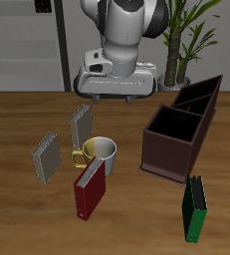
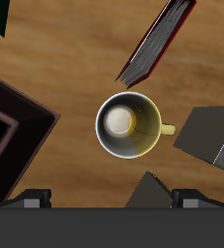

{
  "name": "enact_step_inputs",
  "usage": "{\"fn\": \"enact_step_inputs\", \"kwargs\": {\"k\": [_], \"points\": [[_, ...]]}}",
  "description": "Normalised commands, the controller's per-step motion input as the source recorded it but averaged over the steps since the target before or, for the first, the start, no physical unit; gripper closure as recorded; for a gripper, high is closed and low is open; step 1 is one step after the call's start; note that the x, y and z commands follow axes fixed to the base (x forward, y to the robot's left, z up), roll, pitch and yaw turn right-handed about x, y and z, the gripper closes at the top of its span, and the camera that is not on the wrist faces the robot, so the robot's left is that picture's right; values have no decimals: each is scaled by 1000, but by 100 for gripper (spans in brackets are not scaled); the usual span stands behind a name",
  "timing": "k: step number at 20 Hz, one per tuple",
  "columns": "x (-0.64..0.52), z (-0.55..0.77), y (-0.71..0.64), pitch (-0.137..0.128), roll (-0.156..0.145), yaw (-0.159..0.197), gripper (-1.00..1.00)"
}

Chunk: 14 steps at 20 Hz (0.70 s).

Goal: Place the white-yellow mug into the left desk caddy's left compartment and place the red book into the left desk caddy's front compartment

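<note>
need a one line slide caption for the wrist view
Wrist camera looking straight down on the white-yellow mug, with the red book and left desk caddy nearby.

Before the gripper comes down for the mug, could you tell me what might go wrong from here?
The white-yellow mug is hemmed in: the red book stands close beside it and a grey book is just behind. Descending fingers could clip either book and topple it. The handle sticks out sideways, so an off-centre grasp may twist the mug. The gripper looks high above, so alignment could drift on the way down.
</note>
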Motion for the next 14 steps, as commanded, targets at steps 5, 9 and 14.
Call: {"fn": "enact_step_inputs", "kwargs": {"k": [5, 9, 14], "points": [[110, -274, -65, -1, -12, 46, -100], [106, -300, -144, 12, -17, 17, -100], [131, -326, -68, 23, -16, 41, -100]]}}
